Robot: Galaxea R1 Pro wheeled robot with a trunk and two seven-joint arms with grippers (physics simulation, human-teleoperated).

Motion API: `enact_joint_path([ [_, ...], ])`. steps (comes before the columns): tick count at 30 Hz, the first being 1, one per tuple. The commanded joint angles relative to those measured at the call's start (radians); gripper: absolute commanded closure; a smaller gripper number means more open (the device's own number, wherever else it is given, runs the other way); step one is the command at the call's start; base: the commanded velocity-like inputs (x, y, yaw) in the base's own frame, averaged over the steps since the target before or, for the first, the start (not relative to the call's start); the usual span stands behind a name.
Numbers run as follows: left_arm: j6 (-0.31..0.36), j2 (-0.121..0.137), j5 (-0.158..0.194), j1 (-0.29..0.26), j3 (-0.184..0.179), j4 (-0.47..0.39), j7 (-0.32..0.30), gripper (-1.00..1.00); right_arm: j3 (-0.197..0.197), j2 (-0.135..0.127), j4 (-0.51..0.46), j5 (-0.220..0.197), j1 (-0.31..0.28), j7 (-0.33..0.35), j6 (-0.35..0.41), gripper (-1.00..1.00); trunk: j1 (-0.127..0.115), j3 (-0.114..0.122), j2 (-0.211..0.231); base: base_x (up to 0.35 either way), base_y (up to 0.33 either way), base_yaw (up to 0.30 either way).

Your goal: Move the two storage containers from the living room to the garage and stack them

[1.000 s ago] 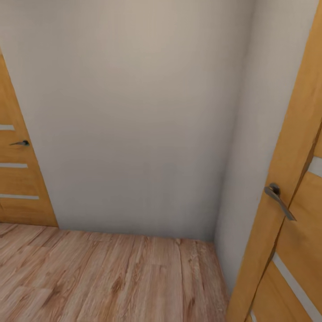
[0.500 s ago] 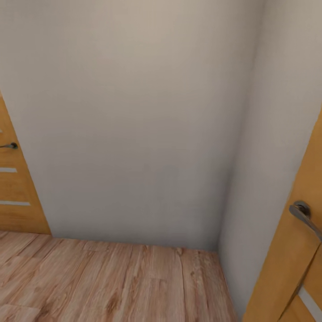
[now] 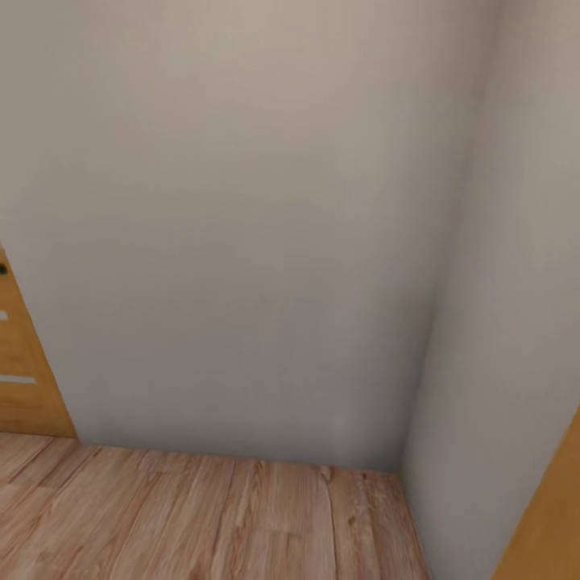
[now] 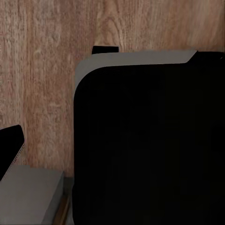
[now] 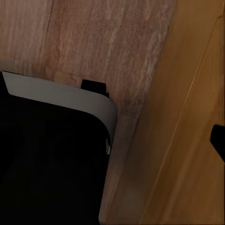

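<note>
Plain off-white walls (image 3: 242,225) meet in a corner ahead, above light wood plank flooring (image 3: 201,524) with visible grain. An orange-brown wooden door (image 3: 20,387) with pale horizontal strips stands at the left edge of the head view, and a sliver of another door (image 3: 548,524) cuts the lower right corner. Both wrist views look down past a black, grey-edged robot body (image 4: 150,140) onto the same planks; the right wrist view also catches smooth door wood (image 5: 187,140). Whether either gripper's fingers are apart or together cannot be told.
</note>
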Motion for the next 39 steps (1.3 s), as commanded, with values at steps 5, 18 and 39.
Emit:
enact_joint_path([
  [5,-0.003,0.000,0.002,0.000,0.001,0.001,0.000,-1.00,0.008,0.001,0.003,-0.008,-0.001,0.000,-0.005,-1.00,0.001,-0.001,0.000,0.311,0.000,0.000],
  [18,-0.003,0.000,0.002,0.000,0.001,0.001,0.000,-1.00,0.008,0.001,0.003,-0.008,-0.001,0.000,-0.005,-1.00,0.001,-0.001,0.000,0.297,0.000,0.000],
  [39,-0.004,0.000,0.002,0.000,0.002,0.000,0.002,-1.00,0.008,0.002,0.003,-0.003,-0.001,0.000,-0.005,-1.00,0.001,-0.001,0.000,0.033,0.000,0.210],
])
